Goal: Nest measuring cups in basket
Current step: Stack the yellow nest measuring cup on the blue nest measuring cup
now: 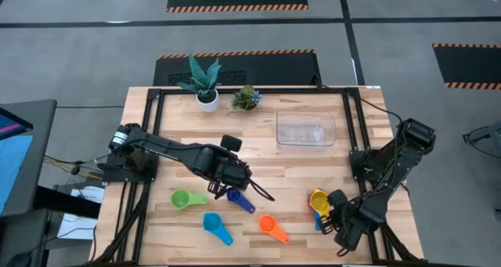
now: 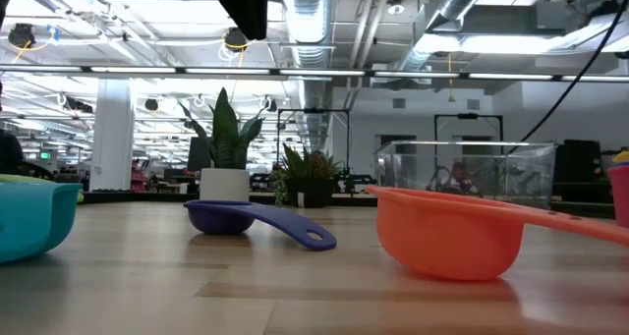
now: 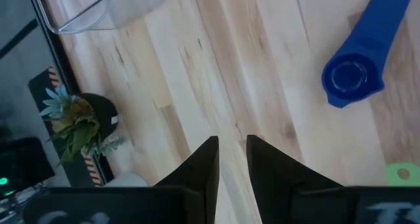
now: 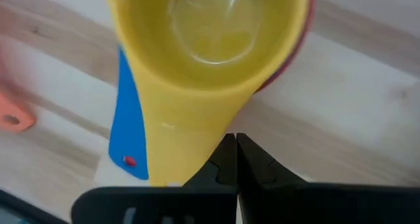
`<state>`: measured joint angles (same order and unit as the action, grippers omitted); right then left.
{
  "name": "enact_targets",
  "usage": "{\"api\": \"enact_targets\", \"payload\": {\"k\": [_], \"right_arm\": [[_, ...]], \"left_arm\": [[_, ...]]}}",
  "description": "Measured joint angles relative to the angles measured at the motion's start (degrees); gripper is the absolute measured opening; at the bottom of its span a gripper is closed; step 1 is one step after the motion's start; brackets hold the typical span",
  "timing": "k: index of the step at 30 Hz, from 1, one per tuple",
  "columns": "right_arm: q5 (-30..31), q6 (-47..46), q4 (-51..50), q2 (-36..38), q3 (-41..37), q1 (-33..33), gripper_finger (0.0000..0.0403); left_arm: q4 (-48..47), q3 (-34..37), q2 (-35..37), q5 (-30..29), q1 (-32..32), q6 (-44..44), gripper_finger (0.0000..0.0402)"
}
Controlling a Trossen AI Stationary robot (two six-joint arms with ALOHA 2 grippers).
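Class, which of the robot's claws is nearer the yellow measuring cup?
Right. The right claw sits shut at the yellow measuring cup's handle; the left claw hangs far across the table.

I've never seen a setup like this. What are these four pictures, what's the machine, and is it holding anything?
Two dark robot arms work at a wooden table. One picture looks straight down, one looks level across the tabletop, and two come from cameras on the wrists. Colourful measuring cups lie about: green, dark blue, light blue and orange. A clear basket stands empty near two plants. The left gripper hangs slightly open by the dark blue cup, holding nothing. The right gripper is shut beside the yellow cup; a grip isn't clear.
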<state>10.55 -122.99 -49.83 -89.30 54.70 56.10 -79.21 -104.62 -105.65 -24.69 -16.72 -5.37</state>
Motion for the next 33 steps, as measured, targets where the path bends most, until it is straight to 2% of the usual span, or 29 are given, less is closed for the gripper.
{"api": "enact_targets", "payload": {"k": [7,9,11,13,18,21,22,24,27,31,33], "right_arm": [[1.84,1.70,1.16,0.00,3.28,-0.31,0.0010],[2.94,1.95,0.44,0.04,3.97,-0.37,0.0009],[2.96,1.91,-1.08,0.04,4.11,-0.39,0.0010],[2.83,1.91,-1.83,0.04,4.11,-0.39,0.0010],[2.60,1.52,-1.66,0.02,4.17,0.13,0.0009],[1.58,1.50,-2.37,0.04,4.17,0.68,0.0008],[0.58,1.45,-2.77,0.04,4.17,0.91,0.0008],[-0.36,1.37,-3.11,0.03,4.17,1.37,0.0009],[-0.44,1.30,-3.60,0.04,4.20,2.29,0.0010],[-1.53,1.31,-4.07,0.01,4.39,3.41,0.0008],[-1.64,1.31,-4.18,0.00,4.37,4.26,0.0007]], "left_arm": [[4.13,0.00,-0.32,3.77,0.33,-1.50,0.0068],[9.68,0.22,-0.34,6.43,0.32,-1.86,0.0068],[19.85,2.84,-0.11,12.12,0.33,-4.13,0.0068],[28.72,6.48,-0.42,15.17,0.29,-6.90,0.0068],[41.79,14.45,-0.42,14.84,-0.52,-10.79,0.0068],[47.97,15.75,-1.58,16.74,-0.66,-9.87,0.0064],[50.93,15.01,-2.79,17.39,-0.66,-9.27,0.0058],[50.96,12.69,-5.96,18.09,-0.91,-9.46,0.0040],[50.56,5.33,-12.88,17.57,-1.24,-10.53,0.0009],[47.93,-5.87,-20.96,16.93,-1.30,-10.93,0.0003],[46.50,-11.74,-25.53,18.93,-1.28,-10.69,0.0001]]}}
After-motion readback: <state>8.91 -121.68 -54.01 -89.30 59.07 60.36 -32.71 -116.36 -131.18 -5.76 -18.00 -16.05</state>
